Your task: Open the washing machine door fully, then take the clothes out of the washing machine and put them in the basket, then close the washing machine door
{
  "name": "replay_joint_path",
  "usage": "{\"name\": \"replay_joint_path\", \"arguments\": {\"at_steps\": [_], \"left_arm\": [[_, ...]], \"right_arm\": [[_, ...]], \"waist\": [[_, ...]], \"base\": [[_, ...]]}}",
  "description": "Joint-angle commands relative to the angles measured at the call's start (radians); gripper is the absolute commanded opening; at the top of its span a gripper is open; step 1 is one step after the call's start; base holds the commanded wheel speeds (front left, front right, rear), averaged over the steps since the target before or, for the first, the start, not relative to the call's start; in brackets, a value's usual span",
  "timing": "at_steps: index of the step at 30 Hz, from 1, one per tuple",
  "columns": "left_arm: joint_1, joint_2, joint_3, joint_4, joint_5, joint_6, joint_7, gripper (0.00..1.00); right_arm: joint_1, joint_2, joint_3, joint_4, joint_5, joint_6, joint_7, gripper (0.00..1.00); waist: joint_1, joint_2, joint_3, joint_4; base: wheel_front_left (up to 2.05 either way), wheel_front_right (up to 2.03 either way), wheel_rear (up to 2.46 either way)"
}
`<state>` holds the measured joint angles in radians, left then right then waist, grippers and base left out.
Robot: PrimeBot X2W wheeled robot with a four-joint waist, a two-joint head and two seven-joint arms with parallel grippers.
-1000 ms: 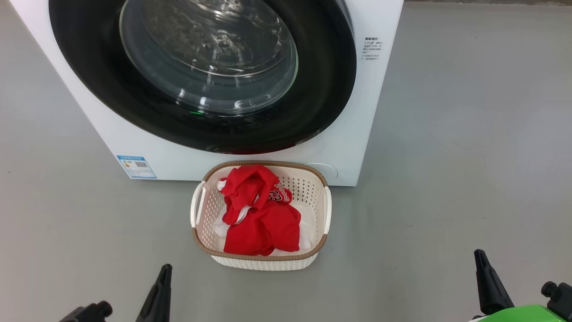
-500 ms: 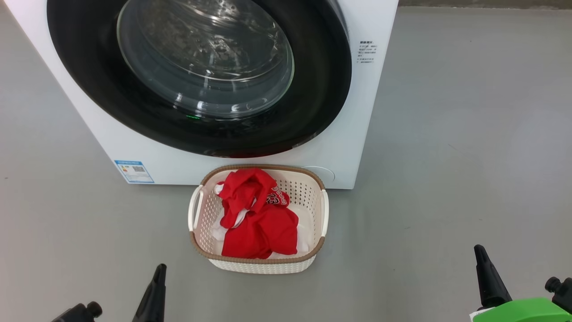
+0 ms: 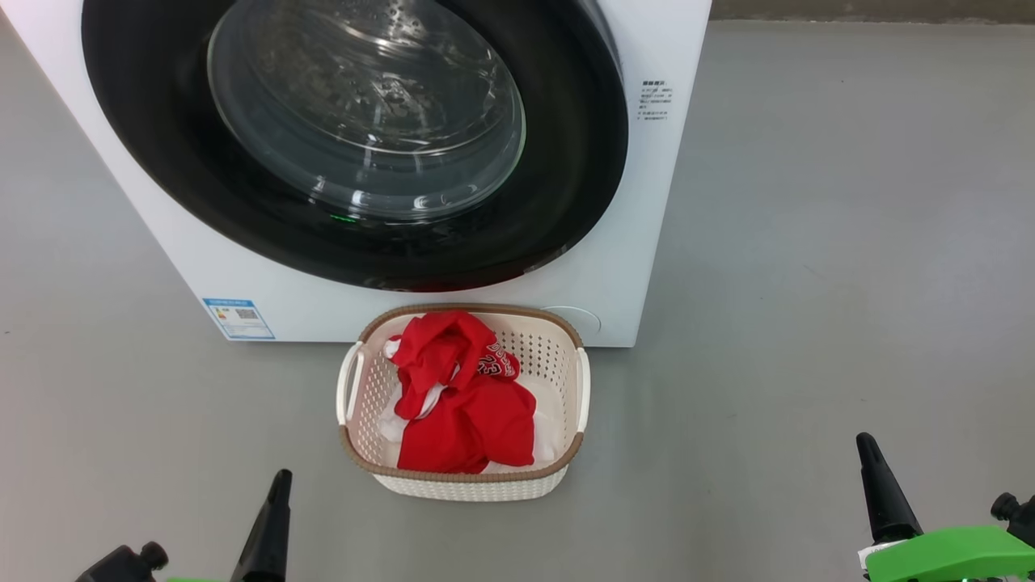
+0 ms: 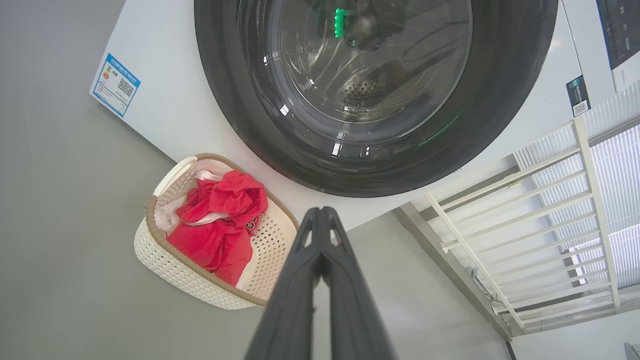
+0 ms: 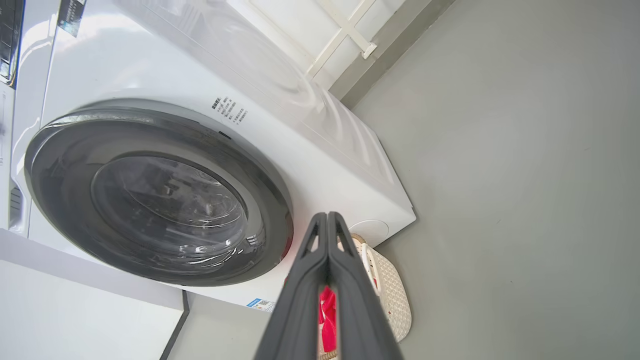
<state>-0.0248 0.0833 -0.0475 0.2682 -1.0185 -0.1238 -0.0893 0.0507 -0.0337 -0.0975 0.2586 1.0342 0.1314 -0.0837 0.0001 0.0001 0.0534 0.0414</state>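
Observation:
The white washing machine (image 3: 614,267) stands ahead with its black-rimmed round door (image 3: 566,162) flat against its front, glass bowl at centre. On the floor just before it sits the cream basket (image 3: 465,473) with a brown rim, holding the red clothes (image 3: 465,404) and some white cloth. My left gripper (image 3: 279,481) is low at the left, shut and empty, its fingers (image 4: 320,220) pressed together in the left wrist view. At the lower right my right gripper (image 3: 865,444) is shut too, its fingers (image 5: 327,220) touching. Both grippers hang well back from the basket (image 4: 165,260) (image 5: 392,295).
Grey floor (image 3: 808,283) spreads wide to the right and left of the machine. A white slatted rail (image 4: 540,200) stands beside the machine in the left wrist view. A blue label (image 3: 237,318) is stuck low on the machine's front.
The whole head view has slid a little, so the camera has moved: machine and basket sit slightly lower and to the left. Both grippers stay shut low in the picture.

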Motion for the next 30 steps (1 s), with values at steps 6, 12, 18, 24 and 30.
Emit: {"name": "replay_joint_path", "arguments": {"at_steps": [6, 12, 18, 24, 30], "left_arm": [[-0.041, 0.008, 0.036, -0.023, -0.077, -0.004, 0.021, 0.0], [-0.045, 0.006, 0.047, -0.023, -0.139, -0.004, 0.038, 0.0], [-0.05, 0.004, 0.057, -0.023, -0.199, -0.005, 0.056, 0.0], [-0.054, 0.002, 0.068, -0.023, -0.26, -0.005, 0.073, 0.0], [-0.059, 0.0, 0.078, -0.024, -0.32, -0.005, 0.091, 0.0]], "right_arm": [[-0.059, -0.021, 0.01, -0.022, 0.079, 0.0, 0.021, 0.0], [-0.07, -0.023, 0.01, -0.021, 0.137, 0.0, 0.038, 0.0], [-0.081, -0.024, 0.01, -0.02, 0.196, 0.0, 0.056, 0.0], [-0.092, -0.026, 0.009, -0.019, 0.254, 0.0, 0.074, 0.0], [-0.103, -0.027, 0.009, -0.019, 0.311, -0.001, 0.091, 0.0]], "waist": [[-0.0001, -0.0001, -0.006, -0.005], [-0.0001, -0.0001, -0.011, -0.009], [-0.0001, -0.0001, -0.016, -0.013], [-0.0001, -0.0001, -0.021, -0.017], [-0.0001, -0.0001, -0.026, -0.021]], "base": [[0.0, 0.0, 0.0], [0.0, 0.0, 0.0], [0.0, 0.0, 0.0], [0.0, 0.0, 0.0], [0.0, 0.0, 0.0]]}}
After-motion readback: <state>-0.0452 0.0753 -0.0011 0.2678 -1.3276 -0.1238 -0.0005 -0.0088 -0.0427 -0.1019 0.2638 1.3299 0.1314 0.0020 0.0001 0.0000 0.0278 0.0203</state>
